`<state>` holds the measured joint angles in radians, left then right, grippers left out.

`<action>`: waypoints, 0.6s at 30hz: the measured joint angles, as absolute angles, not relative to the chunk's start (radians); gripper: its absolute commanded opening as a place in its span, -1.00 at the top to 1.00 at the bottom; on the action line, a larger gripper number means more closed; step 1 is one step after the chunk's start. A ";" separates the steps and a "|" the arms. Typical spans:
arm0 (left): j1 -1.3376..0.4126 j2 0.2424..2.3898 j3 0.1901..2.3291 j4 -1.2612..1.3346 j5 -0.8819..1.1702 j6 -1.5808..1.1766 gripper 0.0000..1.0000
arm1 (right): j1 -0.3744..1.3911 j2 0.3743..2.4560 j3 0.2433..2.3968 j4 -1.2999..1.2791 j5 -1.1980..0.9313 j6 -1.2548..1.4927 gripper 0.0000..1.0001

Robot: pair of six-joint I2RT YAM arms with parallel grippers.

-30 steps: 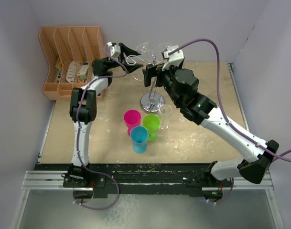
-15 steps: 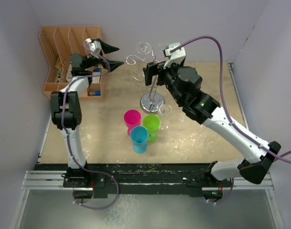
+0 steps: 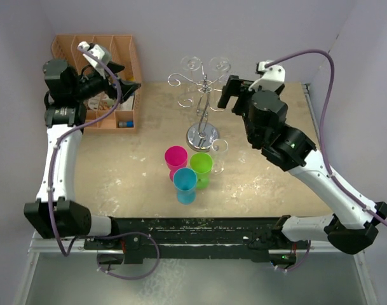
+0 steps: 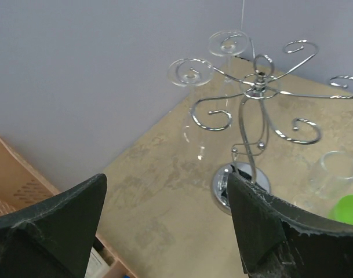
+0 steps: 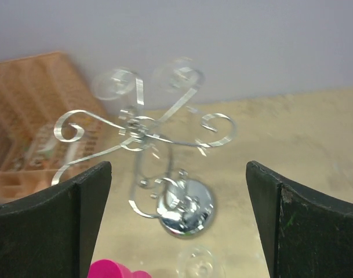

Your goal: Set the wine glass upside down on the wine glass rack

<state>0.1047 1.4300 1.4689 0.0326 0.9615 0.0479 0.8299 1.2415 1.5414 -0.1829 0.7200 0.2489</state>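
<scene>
There's the wine glass (image 4: pixel 190 72), hanging bowl-down on the wine glass rack (image 4: pixel 254 116), upper centre of frame. Both empty: left tool (image 4: pixel 164 191) and right tool (image 5: pixel 179 174) spread wide. Looks thin, probably slick and brittle, so I'd take the stem, gently.

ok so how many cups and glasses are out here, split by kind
plastic cups: 3 (pink cup, green cup, blue cup)
glasses hanging upside down: 2
upright clear glass: 1
total: 6
</scene>
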 measured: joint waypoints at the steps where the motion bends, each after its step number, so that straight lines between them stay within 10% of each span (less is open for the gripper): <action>1: 0.097 1.391 1.495 -0.077 0.934 0.065 -0.68 | 0.830 1.241 1.547 -0.234 0.779 0.299 -0.99; 18: -0.257 1.241 1.507 -1.146 0.649 0.315 -0.36 | 0.825 0.661 1.053 -0.425 0.395 0.334 -0.99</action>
<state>-0.2569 1.2411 1.5070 -1.1461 0.6487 0.3153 0.8253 0.6605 1.0527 -0.4252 0.3946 0.3336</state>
